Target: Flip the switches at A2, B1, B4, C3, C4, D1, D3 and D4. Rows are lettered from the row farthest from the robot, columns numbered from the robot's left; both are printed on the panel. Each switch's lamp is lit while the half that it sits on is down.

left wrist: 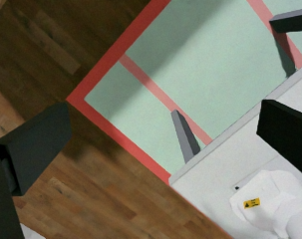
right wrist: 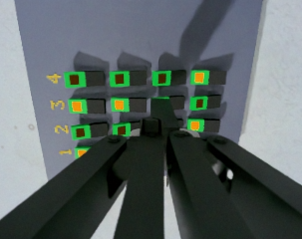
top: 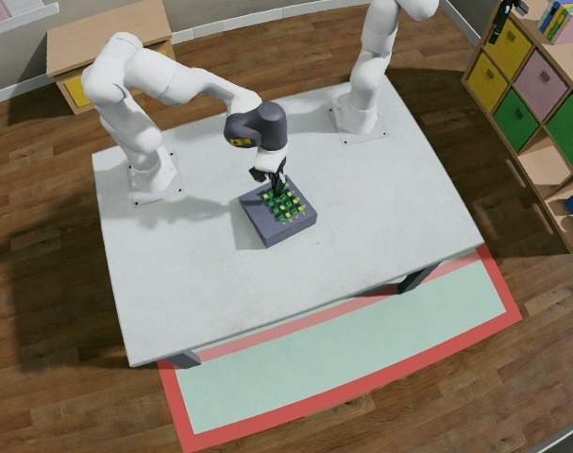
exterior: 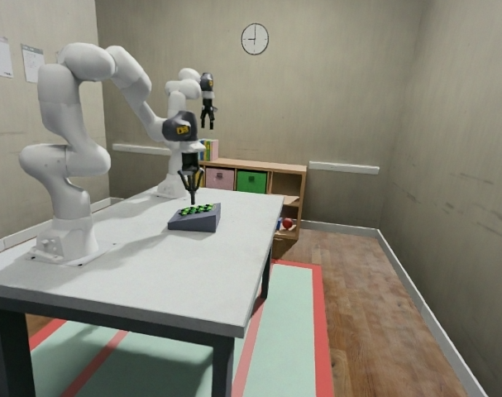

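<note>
- Switch panel [top: 264, 224] [exterior: 195, 224] [right wrist: 116, 30], sloped and dark grey, is set on the table [top: 325, 282] [exterior: 178, 273] [left wrist: 210, 184] [right wrist: 285, 100], beneath the right gripper [top: 278, 193] [exterior: 193, 202] [right wrist: 159, 114].
- The right gripper's fingers are pressed together with nothing pinched, pointed downward; the third switch from the left on the line marked 3 is partly covered in the wrist view. Whether it is touched cannot be told.
- Gold numerals "4", "3", "2" and "1" can be read beside the switches there; the row letters cannot be made out.
- On line 4, only the rightmost lamp is lit. On line 3, the two leftmost are lit and the rightmost is dark. On line 2, the two leftmost are dark and the rightmost is lit.
- The right arm is arched up from its base and bent down over the panel; a yellow label [top: 240, 142] [exterior: 183, 130] is carried near its wrist, its wording too small.
- The left gripper [top: 499, 22] [exterior: 207, 126] [left wrist: 163, 119] is hung high, pointed down, well apart from the panel, its fingers spread wide.
- Two wall sheets are printed too finely to be read; nine o'clock is shown on the clock [exterior: 255, 39].
</note>
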`<state>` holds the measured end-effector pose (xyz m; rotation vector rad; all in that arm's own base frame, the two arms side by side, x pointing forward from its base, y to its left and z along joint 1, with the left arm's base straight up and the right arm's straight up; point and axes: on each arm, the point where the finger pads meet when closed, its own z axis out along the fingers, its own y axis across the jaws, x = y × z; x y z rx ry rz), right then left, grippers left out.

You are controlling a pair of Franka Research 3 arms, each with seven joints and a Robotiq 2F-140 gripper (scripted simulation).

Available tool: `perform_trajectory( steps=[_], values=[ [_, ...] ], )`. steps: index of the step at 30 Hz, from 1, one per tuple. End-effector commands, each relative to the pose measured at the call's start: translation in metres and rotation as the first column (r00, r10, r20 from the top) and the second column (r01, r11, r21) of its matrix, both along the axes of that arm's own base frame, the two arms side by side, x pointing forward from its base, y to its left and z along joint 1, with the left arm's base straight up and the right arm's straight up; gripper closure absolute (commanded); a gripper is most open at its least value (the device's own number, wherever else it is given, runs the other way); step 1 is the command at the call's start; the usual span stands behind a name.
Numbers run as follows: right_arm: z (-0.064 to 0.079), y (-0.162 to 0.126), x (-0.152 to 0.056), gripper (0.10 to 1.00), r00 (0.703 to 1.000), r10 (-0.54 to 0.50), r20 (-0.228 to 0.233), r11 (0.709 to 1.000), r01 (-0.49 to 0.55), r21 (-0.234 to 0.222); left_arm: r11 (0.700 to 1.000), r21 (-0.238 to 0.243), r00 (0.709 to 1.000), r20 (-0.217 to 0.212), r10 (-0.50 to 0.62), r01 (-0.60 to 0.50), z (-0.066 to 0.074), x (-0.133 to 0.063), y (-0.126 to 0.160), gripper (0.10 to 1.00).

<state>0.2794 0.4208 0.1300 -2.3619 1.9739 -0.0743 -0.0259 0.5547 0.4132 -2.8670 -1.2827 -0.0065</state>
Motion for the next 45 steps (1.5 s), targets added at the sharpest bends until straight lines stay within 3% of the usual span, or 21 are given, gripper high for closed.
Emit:
perform_trajectory(
  steps=[1,15,25,45],
  values=[
    [0.0,-0.001,0.0,0.999,1.0,0.008,-0.001,1.0,-0.008,-0.003,1.0,-0.002,1.0,-0.003,-0.006,0.006,0.0,-0.002,-0.001,0.098],
    [0.0,-0.001,0.0,0.999,1.0,0.008,-0.001,1.0,-0.008,-0.003,1.0,-0.002,1.0,-0.003,-0.006,0.006,0.0,-0.002,-0.001,0.098],
    [-0.019,-0.001,0.001,0.999,1.0,0.008,-0.001,1.0,-0.008,-0.003,1.0,-0.002,1.0,-0.003,-0.006,0.006,0.0,-0.002,-0.001,0.098],
    [-0.025,-0.001,0.002,0.999,1.0,0.008,-0.001,1.0,-0.008,-0.003,1.0,-0.002,1.0,-0.003,-0.006,0.006,0.0,-0.002,-0.001,0.098]
  ],
)
